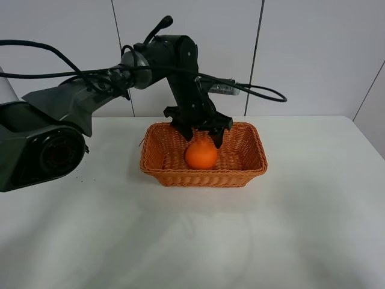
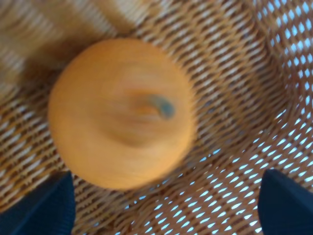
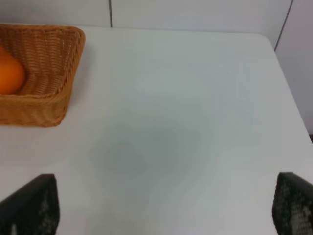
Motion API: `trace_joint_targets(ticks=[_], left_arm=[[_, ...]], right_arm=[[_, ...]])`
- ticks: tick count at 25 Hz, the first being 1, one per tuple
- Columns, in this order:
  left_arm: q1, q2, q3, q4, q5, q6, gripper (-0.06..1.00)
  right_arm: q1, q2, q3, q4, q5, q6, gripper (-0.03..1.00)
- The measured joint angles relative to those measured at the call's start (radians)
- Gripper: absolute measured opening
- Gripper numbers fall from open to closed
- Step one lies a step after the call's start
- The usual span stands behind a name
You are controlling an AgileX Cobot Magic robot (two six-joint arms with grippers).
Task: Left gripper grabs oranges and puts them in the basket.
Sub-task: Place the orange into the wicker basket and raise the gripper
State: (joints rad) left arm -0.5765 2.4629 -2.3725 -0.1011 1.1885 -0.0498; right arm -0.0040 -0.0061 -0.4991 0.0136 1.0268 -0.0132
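Note:
The orange (image 1: 201,155) lies inside the wicker basket (image 1: 204,179) near its middle, knobby top facing up. My left gripper (image 1: 201,136) hangs just above the orange, open, one finger on each side of it. In the left wrist view the orange (image 2: 122,112) is blurred and rests on the basket's weave (image 2: 244,73). The left gripper (image 2: 164,205) shows there only as two dark fingertips (image 2: 41,208) set wide apart, not touching the fruit. My right gripper (image 3: 161,210) is open and empty over the bare table. The basket (image 3: 49,98) and the orange (image 3: 10,73) lie well off from it.
The white table (image 1: 180,241) runs around the basket on all sides. A white panelled wall stands behind it. The left arm's black cable (image 1: 264,91) loops over the basket's far side. The table's right edge (image 3: 288,93) shows in the right wrist view.

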Motion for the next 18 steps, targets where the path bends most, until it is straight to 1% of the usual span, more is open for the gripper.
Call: trace_joint_targets(ticks=[6, 12, 16, 18], left_arm=[[0.079, -0.074, -0.066, 0.001, 0.001, -0.001, 0.86], [0.171, -0.12, -0.074, 0.002, 0.001, 0.001, 0.86], [0.24, -0.12, -0.07, 0.0, 0.001, 0.031, 0.86], [0.289, -0.12, -0.067, 0.0, 0.001, 0.042, 0.86]], right_arm=[[0.0, 0.0, 0.0, 0.0, 0.0, 0.0, 0.69], [0.0, 0.0, 0.0, 0.0, 0.0, 0.0, 0.69], [0.0, 0.0, 0.0, 0.0, 0.0, 0.0, 0.69], [0.0, 0.0, 0.0, 0.0, 0.0, 0.0, 0.69]])
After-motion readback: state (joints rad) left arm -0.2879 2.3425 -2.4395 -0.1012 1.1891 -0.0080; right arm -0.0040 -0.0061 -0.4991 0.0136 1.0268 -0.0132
